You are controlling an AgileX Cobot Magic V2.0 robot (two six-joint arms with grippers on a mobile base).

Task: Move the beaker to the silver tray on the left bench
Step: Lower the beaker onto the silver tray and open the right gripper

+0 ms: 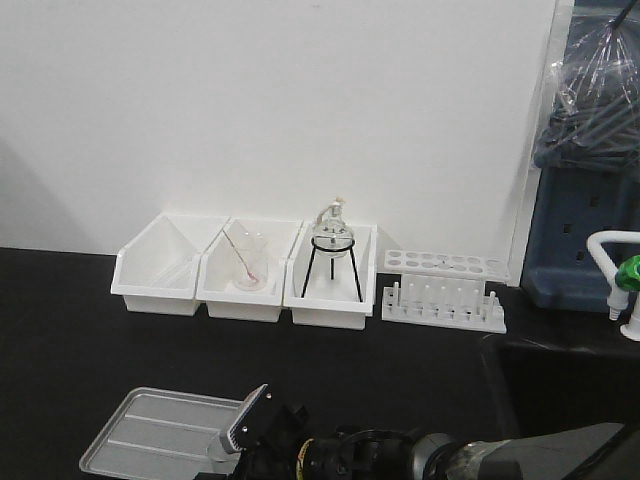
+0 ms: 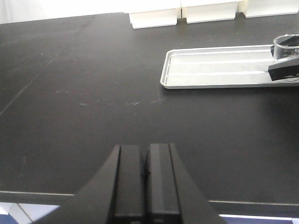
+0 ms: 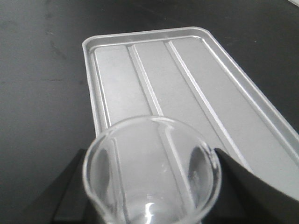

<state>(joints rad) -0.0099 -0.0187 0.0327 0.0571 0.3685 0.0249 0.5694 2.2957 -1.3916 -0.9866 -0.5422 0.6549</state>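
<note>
The beaker, clear glass with a flared rim, fills the bottom of the right wrist view. My right gripper is shut on it, one dark finger on each side. It is held upright over the near end of the silver tray, which lies on the black left bench. Whether it touches the tray I cannot tell. The left wrist view has the beaker at the tray's right end. My left gripper is shut and empty, low over the bench away from the tray. The front view shows the tray and right gripper at the bottom.
Three white bins stand along the back wall. The middle one holds a beaker with a rod; the right one holds a round flask on a black tripod. A white test-tube rack stands to their right, with a sink tap beyond.
</note>
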